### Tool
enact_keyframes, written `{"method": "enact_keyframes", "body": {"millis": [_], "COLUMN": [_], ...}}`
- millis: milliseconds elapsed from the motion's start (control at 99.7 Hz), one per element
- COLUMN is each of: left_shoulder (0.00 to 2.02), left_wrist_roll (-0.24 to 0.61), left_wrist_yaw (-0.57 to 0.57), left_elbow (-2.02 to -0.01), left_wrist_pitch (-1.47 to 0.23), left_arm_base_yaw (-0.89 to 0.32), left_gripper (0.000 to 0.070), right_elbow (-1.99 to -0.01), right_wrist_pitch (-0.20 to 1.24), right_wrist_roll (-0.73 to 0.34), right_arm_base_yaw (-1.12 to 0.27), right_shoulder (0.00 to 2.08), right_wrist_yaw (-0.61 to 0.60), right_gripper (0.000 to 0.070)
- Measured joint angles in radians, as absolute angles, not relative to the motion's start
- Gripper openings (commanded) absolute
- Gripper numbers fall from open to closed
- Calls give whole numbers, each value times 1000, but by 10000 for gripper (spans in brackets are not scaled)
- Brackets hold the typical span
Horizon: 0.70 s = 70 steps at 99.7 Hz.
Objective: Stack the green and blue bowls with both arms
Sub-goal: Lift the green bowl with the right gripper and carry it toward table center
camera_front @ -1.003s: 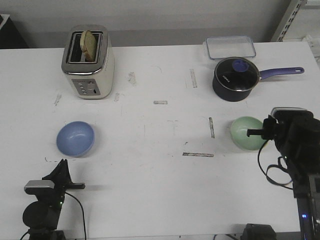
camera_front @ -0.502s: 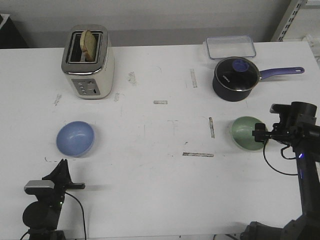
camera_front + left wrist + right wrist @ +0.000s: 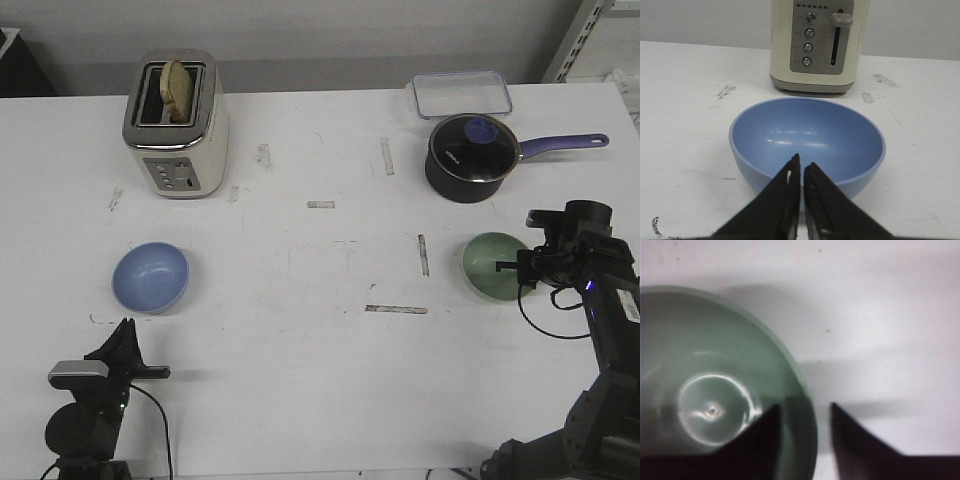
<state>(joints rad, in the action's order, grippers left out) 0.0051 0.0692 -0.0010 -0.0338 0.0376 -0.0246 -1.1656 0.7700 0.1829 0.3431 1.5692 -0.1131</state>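
Two bowls well apart: saucepan (image 3: 473,158) behind green bowl (image 3: 490,266), right claw (image 3: 516,268) half open.

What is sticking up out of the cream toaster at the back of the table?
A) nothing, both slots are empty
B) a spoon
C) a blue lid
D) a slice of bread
D: in the front view a tan slice of bread stands up out of one slot of the toaster.
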Motion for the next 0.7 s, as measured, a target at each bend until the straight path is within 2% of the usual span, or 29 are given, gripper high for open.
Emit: {"method": "enact_keyframes", "body": {"millis": [241, 421, 562, 702], "left_shoulder": [6, 5, 5, 5], "left_wrist_roll": [69, 70, 69, 70], "left_wrist_yaw": [-1, -1, -1, -1], "left_elbow": [-34, -34, -34, -34], "left_wrist_pitch": [38, 38, 38, 38], "left_arm_base_yaw": [-24, -24, -24, -24], "left_gripper": [2, 2, 2, 2], "right_elbow": [-1196, -1343, -1478, -1501], "right_wrist_pitch": [780, 849, 868, 878], "right_wrist_roll": [182, 162, 117, 70], "right_arm_base_yaw": [340, 287, 174, -9], "right_shoulder": [1564, 1504, 1452, 1443], "right_wrist_yaw": [-140, -224, -359, -439], "right_gripper": [4, 4, 4, 4]}}
